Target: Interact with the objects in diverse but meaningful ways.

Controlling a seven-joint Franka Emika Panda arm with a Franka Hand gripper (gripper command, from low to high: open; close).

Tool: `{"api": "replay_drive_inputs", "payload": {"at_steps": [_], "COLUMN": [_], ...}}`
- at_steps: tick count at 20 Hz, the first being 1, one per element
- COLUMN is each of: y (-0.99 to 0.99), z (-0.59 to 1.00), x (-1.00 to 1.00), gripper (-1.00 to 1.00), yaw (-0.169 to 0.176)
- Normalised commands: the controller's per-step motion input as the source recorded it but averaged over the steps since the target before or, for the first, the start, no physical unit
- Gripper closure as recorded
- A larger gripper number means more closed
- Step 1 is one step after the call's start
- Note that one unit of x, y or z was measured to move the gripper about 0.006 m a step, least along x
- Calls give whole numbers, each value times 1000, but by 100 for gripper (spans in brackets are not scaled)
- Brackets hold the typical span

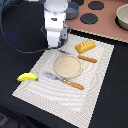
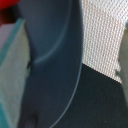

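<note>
Dark desk (image 1: 15, 60) all around, with a pale woven placemat (image 1: 45, 90) spread across it, and your white arm's claw (image 1: 56, 44) is down at the mat's far edge. The claw's state is hard to see: the exterior view hides the fingertips behind the arm's body, and the wrist view is filled by a blurred blue-grey curved surface (image 2: 55, 55) with a patch of mat weave beyond it. The claw is open, with nothing pinched yet.

Just off the claw, toward the exterior view's right, lies the golden-yellow ridged toy bread loaf (image 1: 85, 46), and next to it a utensil's brown handle. A round tan plate (image 1: 67, 66) sits close in front of the claw, with an orange-handled utensil (image 1: 71, 83) beyond it. Well away from the claw, at the mat's near corner, rests the yellow toy banana (image 1: 27, 77).

The loaf looks a possible pick: probably light, stiff plastic, possibly slick. Take it across the short sides, at the middle, so the ridges help the pads bite.
</note>
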Motion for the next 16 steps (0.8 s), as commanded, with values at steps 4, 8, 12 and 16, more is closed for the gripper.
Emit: {"api": "replay_drive_inputs", "payload": {"at_steps": [4, 8, 12, 16], "y": [2, 2, 1, 0], "z": [-215, -216, -232, -224], "x": [-361, -311, -286, -284], "gripper": [100, 100, 100, 100], "yaw": [-14, -26, -36, -42]}}
